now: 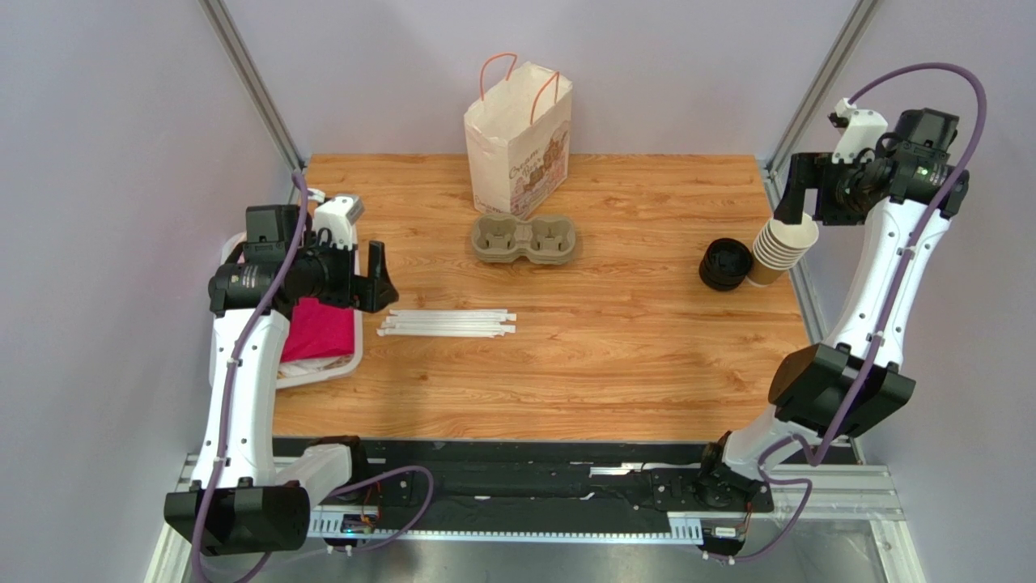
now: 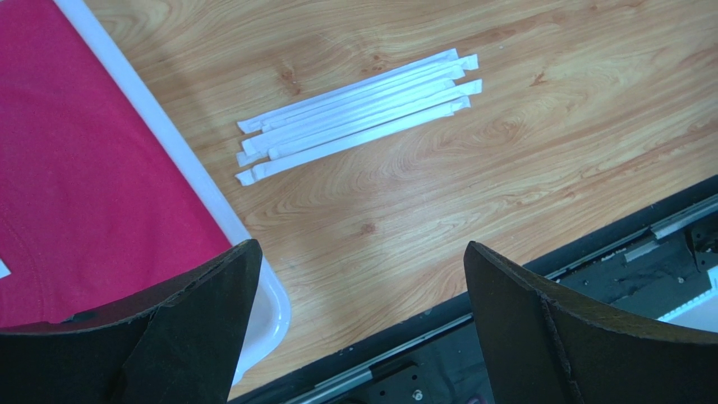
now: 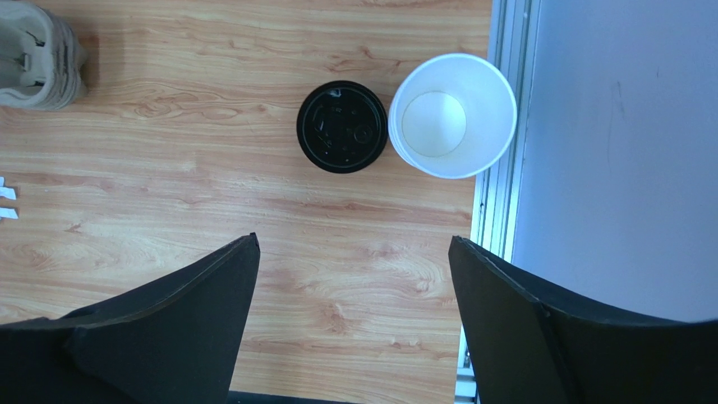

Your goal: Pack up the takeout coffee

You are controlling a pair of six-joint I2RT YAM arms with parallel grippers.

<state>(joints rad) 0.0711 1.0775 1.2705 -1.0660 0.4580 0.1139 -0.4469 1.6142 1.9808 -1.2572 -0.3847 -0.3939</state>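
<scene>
Starting from the table [image 1: 632, 364], past the paper bag [image 1: 517, 136] and carrier [image 1: 525, 239], we find no lidded takeout coffee in view. We judge the right gripper [image 3: 354, 244], jaws apart and empty, should centre over the cup stack [image 1: 784, 243] at the right edge before closing; the left gripper [image 2: 361, 246] gapes too. Black lids [image 3: 342, 126] sit just beside it.

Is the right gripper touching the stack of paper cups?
Apart. The right wrist view shows bare table between the cup stack and both fingers of the right gripper.
</scene>
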